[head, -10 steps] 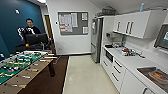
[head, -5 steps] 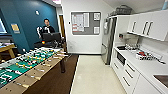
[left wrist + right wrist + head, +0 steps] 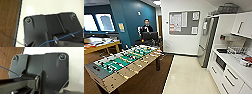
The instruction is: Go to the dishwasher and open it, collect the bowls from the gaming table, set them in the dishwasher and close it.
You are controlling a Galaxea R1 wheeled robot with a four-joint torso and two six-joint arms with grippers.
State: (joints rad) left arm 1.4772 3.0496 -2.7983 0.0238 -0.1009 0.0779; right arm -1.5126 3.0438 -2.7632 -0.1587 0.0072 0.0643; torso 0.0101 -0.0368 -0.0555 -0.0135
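Looking down a pale floor (image 3: pixel 189 75), the robot faces a kitchen with white cabinets (image 3: pixel 226 75) and a fridge (image 3: pixel 206 42). A foosball table (image 3: pixel 121 62) stands nearby. No dishwasher or bowls can be picked out, so the whole job seems left. Whether either claw is open cannot be told.

Each wrist carries a wide matte-black plate (image 3: pixel 50 30) with ringed round fittings (image 3: pixel 62 57) at its corners, and a thin blue cable (image 3: pixel 65 37) trails across the jointed bar.
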